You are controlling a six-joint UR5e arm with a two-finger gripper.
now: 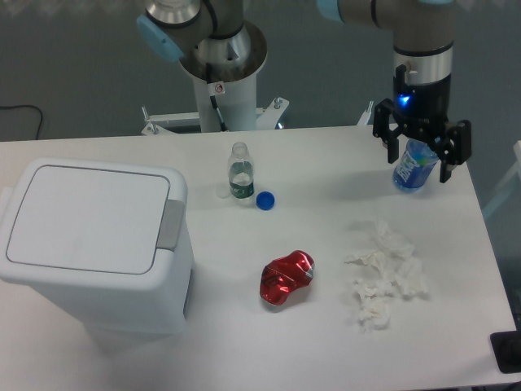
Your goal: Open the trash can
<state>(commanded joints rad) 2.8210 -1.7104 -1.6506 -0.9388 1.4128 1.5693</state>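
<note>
You are looking at the trash can sitting at the counter's near left corner, lid lying flat and shut, its grey push tab facing right. Your pincer is hanging wide open well apart at the far right, a blue bottle standing behind its fingers. Between them are lying a clear bottle, a blue cap, a crushed red can and crumpled tissues.

You have a white trash can with a grey tab, a shiny red crushed can, a blue bottle cap, white crumpled tissues and a blue-labelled bottle.
</note>
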